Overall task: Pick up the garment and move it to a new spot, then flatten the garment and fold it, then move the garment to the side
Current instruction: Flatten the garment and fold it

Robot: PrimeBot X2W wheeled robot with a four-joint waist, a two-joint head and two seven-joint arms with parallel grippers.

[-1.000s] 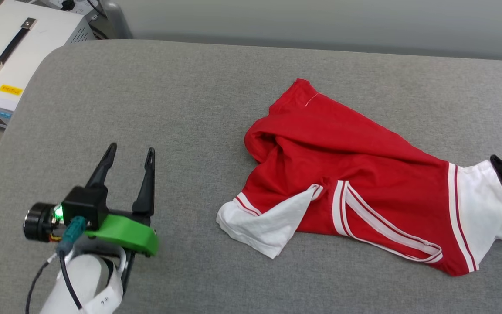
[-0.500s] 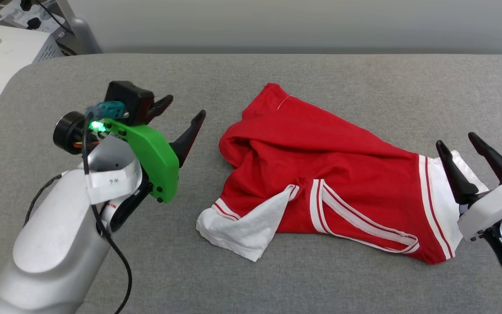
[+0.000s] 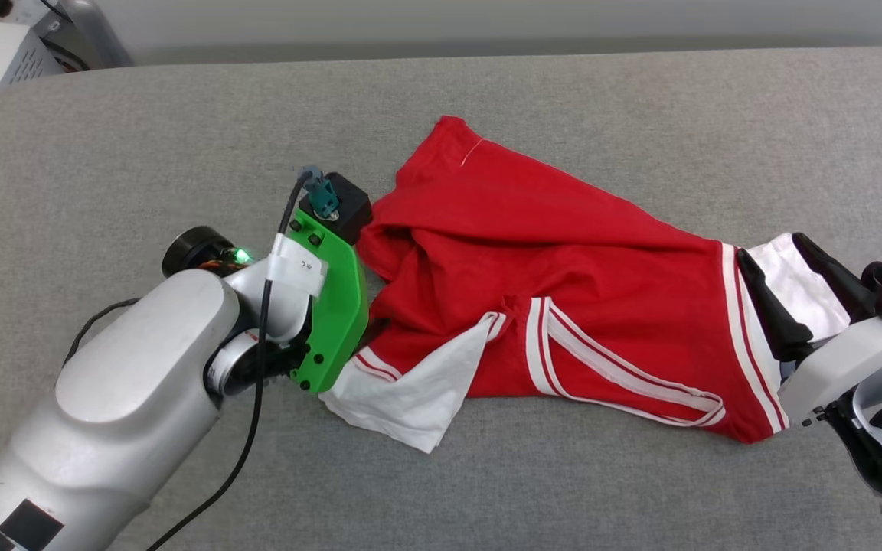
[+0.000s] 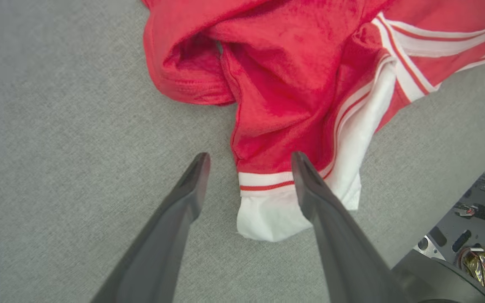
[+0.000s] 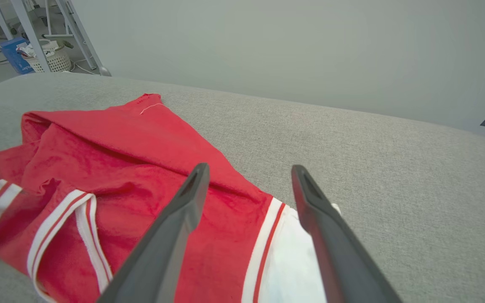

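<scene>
On the grey worktop (image 3: 181, 153) our garment (image 3: 563, 306) lies crumpled, its red body between two white sleeves. Our left gripper (image 4: 249, 158) is spread wide, with a finger on either side of the left sleeve's edge. Our right gripper (image 3: 772, 249), also spread, sits over the right sleeve, not touching it.

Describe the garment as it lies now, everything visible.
The garment is a red jersey-knit T-shirt with white short sleeves and red-and-white striped trim at the sleeve seams and neckline. It lies crumpled and partly folded over itself on the grey padded surface, not flattened. The left gripper, open, straddles the edge of one white sleeve. The right gripper, open, is over the other sleeve. The right gripper does not touch the cloth; I cannot tell whether the left one does.
</scene>
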